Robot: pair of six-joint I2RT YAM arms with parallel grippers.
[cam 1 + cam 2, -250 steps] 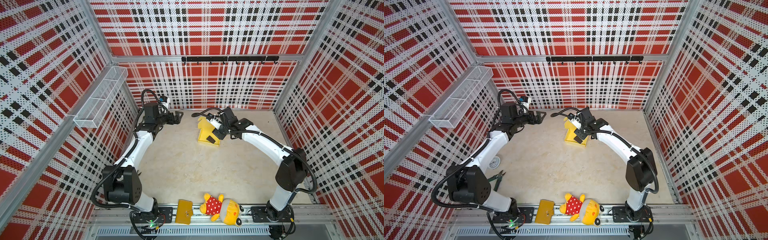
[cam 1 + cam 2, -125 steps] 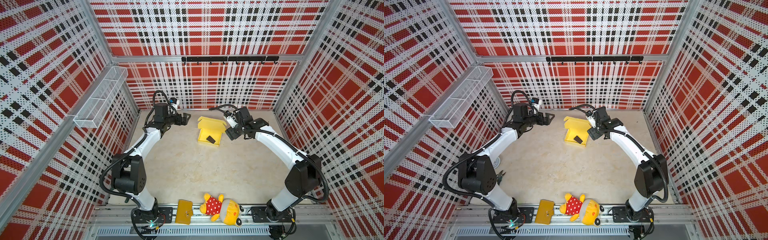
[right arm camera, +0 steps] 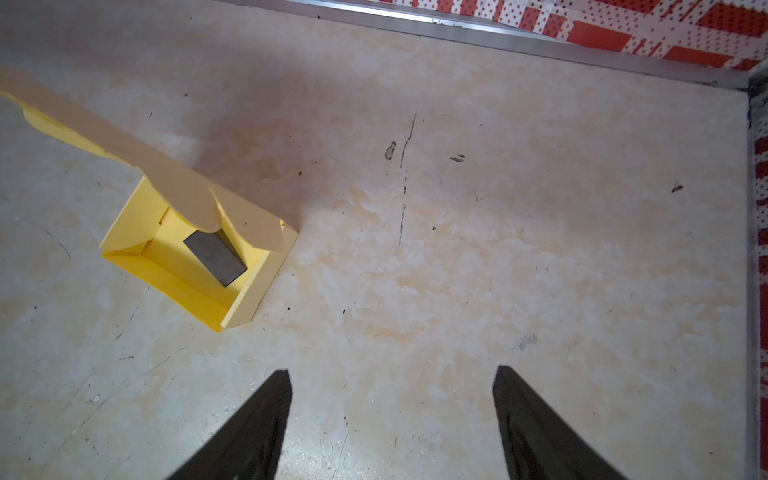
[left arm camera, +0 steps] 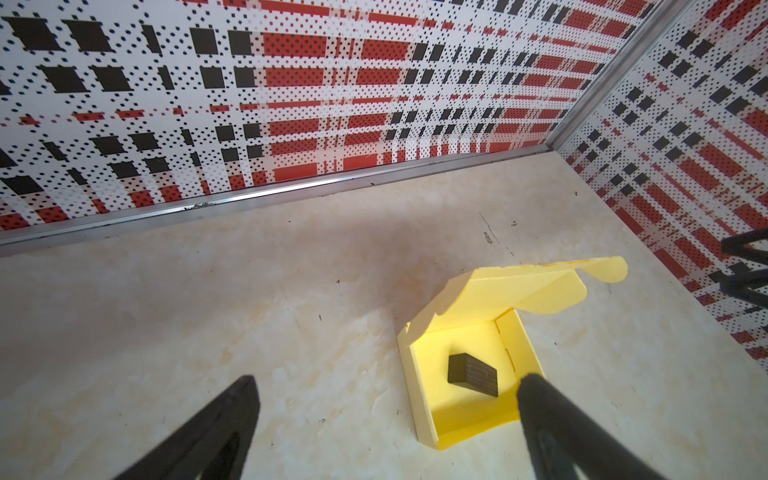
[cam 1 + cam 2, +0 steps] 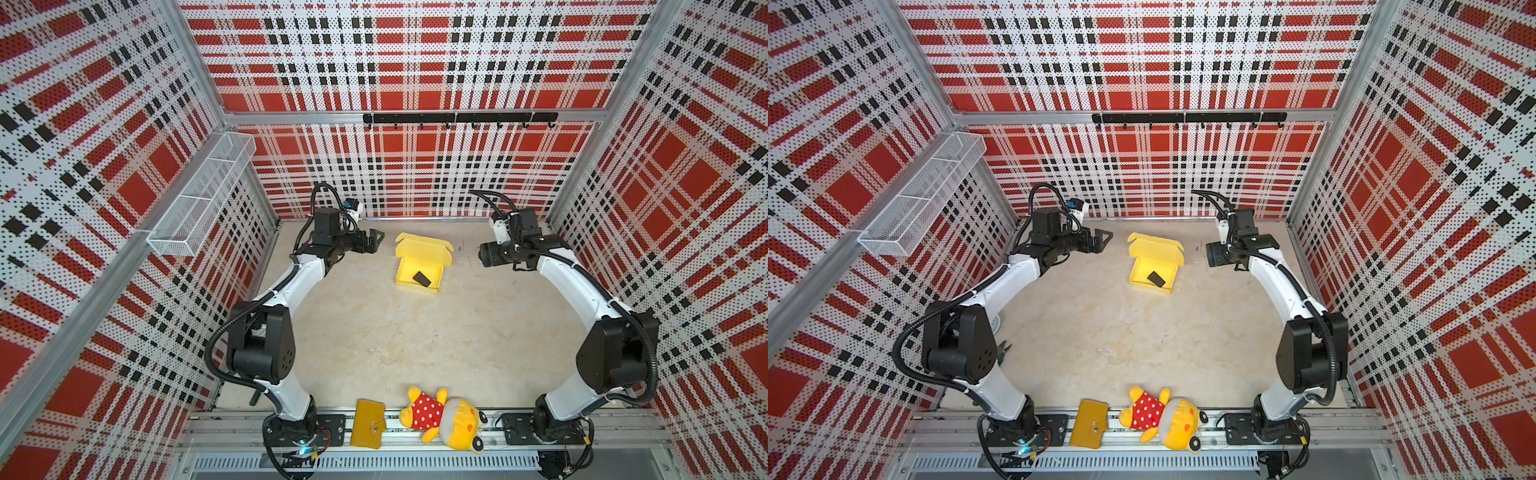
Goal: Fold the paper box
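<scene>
The pale yellow paper box (image 5: pixel 422 249) (image 5: pixel 1154 251) sits on the floor near the back wall. Its tray is formed and its lid stands up at the far side. A small black block (image 5: pixel 421 278) (image 5: pixel 1155 279) lies inside the tray. My left gripper (image 5: pixel 376 239) (image 5: pixel 1104 239) hovers open to the left of the box, touching nothing. Open and empty as well, my right gripper (image 5: pixel 482 257) (image 5: pixel 1212 259) hangs to the box's right. The left wrist view shows the box (image 4: pixel 515 291), the block (image 4: pixel 471 374) and the gripper (image 4: pixel 388 378). The right wrist view shows the box (image 3: pixel 249 299), the block (image 3: pixel 214 257) and the gripper (image 3: pixel 392 370).
A mustard wallet (image 5: pixel 368 424) and a yellow plush toy in a red dotted shirt (image 5: pixel 442 417) lie on the front rail. A wire basket (image 5: pixel 199 208) hangs on the left wall, a black hook rail (image 5: pixel 457 118) on the back wall. Pliers (image 5: pixel 1005 349) lie behind the left arm.
My right gripper has let go of the box, opened wider and drawn back to the right. The left gripper has moved right, closer to the box. The box now stands free with its lid up.
</scene>
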